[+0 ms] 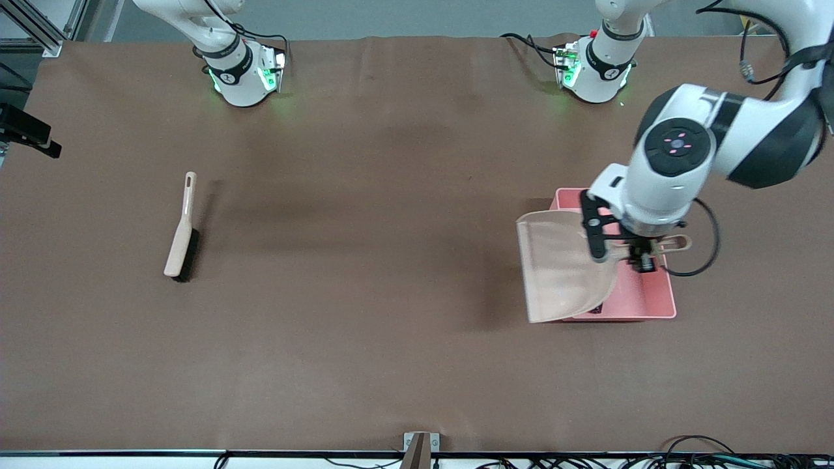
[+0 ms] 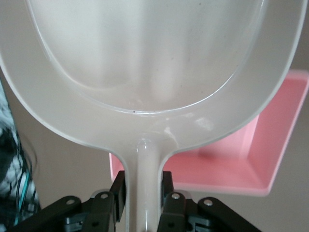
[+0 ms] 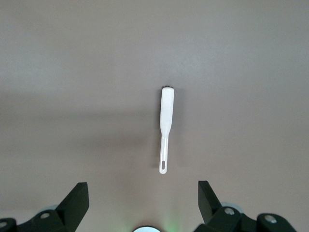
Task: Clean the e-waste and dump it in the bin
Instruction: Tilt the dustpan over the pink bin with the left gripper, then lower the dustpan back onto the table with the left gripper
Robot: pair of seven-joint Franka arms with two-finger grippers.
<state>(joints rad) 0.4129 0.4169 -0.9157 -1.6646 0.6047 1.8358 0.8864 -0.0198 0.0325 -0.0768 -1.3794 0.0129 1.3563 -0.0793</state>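
My left gripper [image 1: 642, 257] is shut on the handle of the beige dustpan [image 1: 563, 267] and holds it over the pink bin [image 1: 642, 299]. In the left wrist view the fingers [image 2: 119, 186] clamp the handle, the dustpan's scoop [image 2: 145, 63] shows nothing in it, and the bin [image 2: 270, 145] lies under it. A tiny dark speck [image 1: 594, 311] shows inside the bin by its nearer wall, below the pan's edge. The white-grey and green piece is hidden. My right gripper [image 3: 143, 193] is open and empty, high over the table, partly in sight at the left edge of the front view.
A beige brush with dark bristles [image 1: 180, 231] lies on the brown table toward the right arm's end. It also shows in the right wrist view [image 3: 166, 121], well below the open fingers. Both arm bases stand along the table's edge farthest from the front camera.
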